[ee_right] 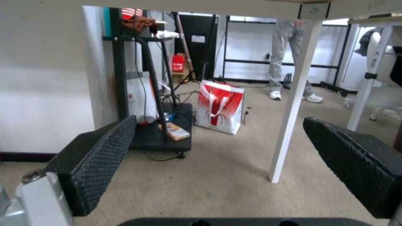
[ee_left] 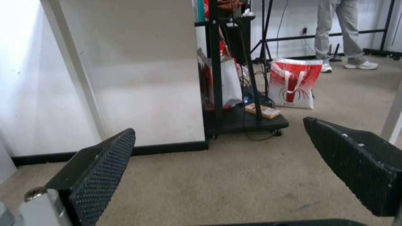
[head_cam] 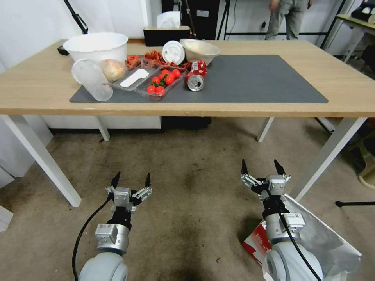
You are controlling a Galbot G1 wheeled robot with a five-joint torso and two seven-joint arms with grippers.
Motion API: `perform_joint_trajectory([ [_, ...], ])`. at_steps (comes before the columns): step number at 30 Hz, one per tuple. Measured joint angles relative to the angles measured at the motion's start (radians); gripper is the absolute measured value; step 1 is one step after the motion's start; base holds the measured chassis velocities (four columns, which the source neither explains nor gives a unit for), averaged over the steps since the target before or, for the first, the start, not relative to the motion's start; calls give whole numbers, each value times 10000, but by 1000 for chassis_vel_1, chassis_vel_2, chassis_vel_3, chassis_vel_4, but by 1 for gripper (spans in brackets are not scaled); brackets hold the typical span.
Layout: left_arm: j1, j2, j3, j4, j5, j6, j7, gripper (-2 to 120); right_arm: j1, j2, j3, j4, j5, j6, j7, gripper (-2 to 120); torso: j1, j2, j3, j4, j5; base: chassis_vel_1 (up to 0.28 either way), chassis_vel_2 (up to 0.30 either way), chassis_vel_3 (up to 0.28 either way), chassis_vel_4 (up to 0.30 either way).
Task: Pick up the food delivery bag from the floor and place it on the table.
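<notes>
On the floor [head_cam: 187, 187] before the table [head_cam: 273, 105], both grippers, left [head_cam: 131, 180] and right [head_cam: 262, 167], hover spread wide, empty, seemingly poised to reach the bag [head_cam: 324, 238] lying beneath the right arm

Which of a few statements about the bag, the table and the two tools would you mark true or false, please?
1. The food delivery bag lies on the floor beside the right arm. True.
2. The left tool is shut on a bag handle. False: it is open and empty, above bare floor.
3. The right tool is open. True.
4. The red can stands upright on the grey mat. False: it lies on its side.
5. The table already bears the bag. False: the bag is on the floor.
</notes>
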Motion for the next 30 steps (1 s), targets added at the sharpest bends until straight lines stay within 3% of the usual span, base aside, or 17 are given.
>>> perform_joint_trajectory([
  [30, 83, -27, 29, 15, 125, -71, 7, 100, -72, -2, -4, 89, -94, 76, 48, 100, -295, -1198, -900, 0, 1, 0, 0, 0, 0],
])
